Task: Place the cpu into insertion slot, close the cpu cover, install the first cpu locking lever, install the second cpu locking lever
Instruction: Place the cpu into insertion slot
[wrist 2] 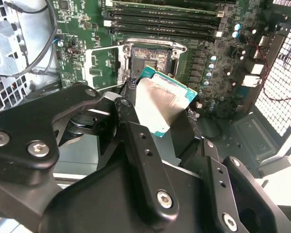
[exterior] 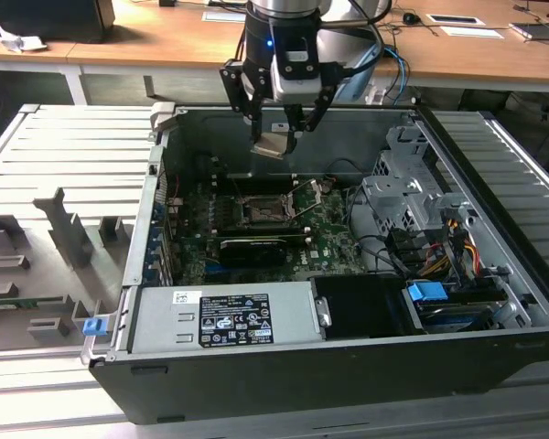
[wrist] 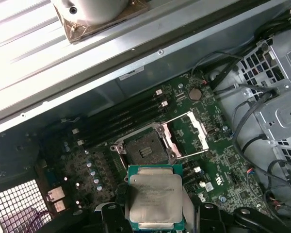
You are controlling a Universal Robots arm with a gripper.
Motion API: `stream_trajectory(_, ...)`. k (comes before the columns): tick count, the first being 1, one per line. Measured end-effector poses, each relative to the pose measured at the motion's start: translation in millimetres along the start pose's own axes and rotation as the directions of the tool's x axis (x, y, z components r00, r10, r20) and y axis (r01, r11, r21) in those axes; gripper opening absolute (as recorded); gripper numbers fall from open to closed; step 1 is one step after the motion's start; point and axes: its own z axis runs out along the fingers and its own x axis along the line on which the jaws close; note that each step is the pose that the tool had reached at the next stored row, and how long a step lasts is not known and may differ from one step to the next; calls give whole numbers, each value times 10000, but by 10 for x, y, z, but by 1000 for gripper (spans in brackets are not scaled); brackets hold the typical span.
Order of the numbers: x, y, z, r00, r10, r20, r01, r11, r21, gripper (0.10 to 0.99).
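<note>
Open grey metal computer case point(exterior: 156, 229): one. Green circuit board point(exterior: 329, 240) on its floor: one. Black gripper point(exterior: 279, 128): one, high above the board. Square black metal-rimmed insertion slot point(wrist: 144, 148): one, bare. Silver-grey windowed cpu cover point(wrist: 199, 131): one, swung open beside the slot. Small thin silver-beige square cpu point(wrist: 155, 201): one, clamped between the fingers, well above the slot. Step, as I judge it: placing. It calls for squaring the chip over the socket and a level descent.

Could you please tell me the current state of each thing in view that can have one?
cpu: held in the hand, up above the board, not seated.
hand: shut on the cpu.
insertion slot: empty and uncovered.
cpu cover: swung open, beside the slot.
computer case: open, its inside exposed.
</note>
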Motion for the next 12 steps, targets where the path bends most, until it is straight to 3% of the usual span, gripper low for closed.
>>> stream_trajectory(12,0,-2,16,9985,548,48,-548,9985,-11,525)
